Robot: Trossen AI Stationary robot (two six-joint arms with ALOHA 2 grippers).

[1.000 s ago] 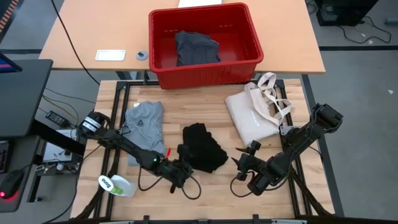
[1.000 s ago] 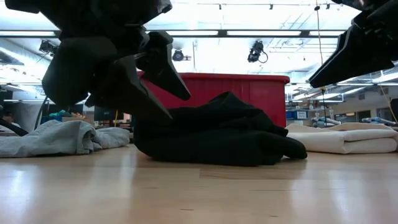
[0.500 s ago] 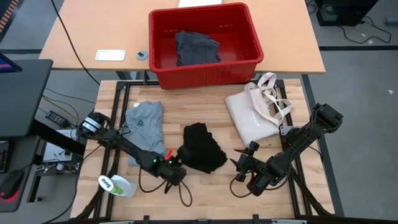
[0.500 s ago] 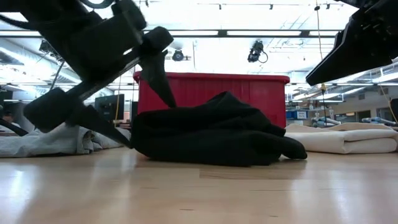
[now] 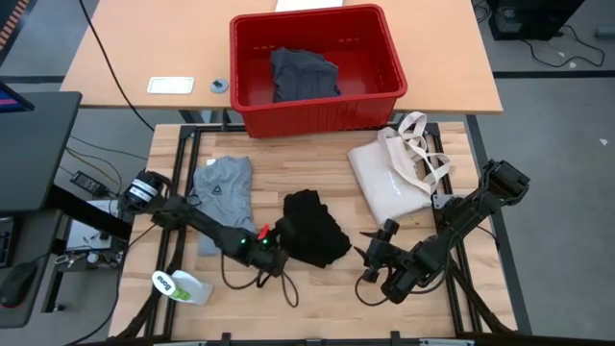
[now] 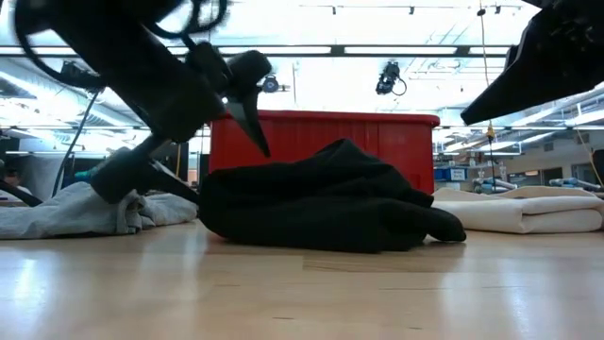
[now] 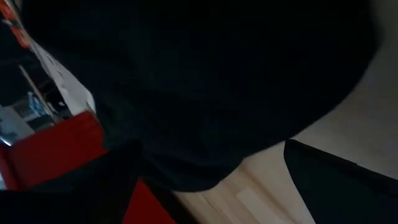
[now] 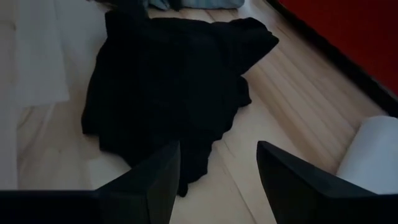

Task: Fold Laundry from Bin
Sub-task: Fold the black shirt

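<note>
My left gripper [image 5: 277, 242] at the black garment [image 5: 312, 228], my right gripper [image 5: 370, 252] waiting beside it.

My left fingers [image 6: 247, 118] stand spread wide at the black garment's edge on the grey T-shirt [image 5: 222, 190] side, one above the heap and one low beside it; the cloth fills the space ahead of them in my left wrist view, but I cannot tell whether either finger touches it, and nothing is pinched. My right fingers [image 8: 149, 180] are also apart and empty, hovering just off the garment's opposite edge, on the tote bag [image 5: 392, 180] side (the cloth lies ahead of them, bare wood between). The black garment sits bunched mid-table, with the folded grey T-shirt near it. The red bin [image 5: 317, 111] stands beyond the black garment, on the far table, a dark grey piece of laundry [image 5: 303, 73] inside it.
</note>
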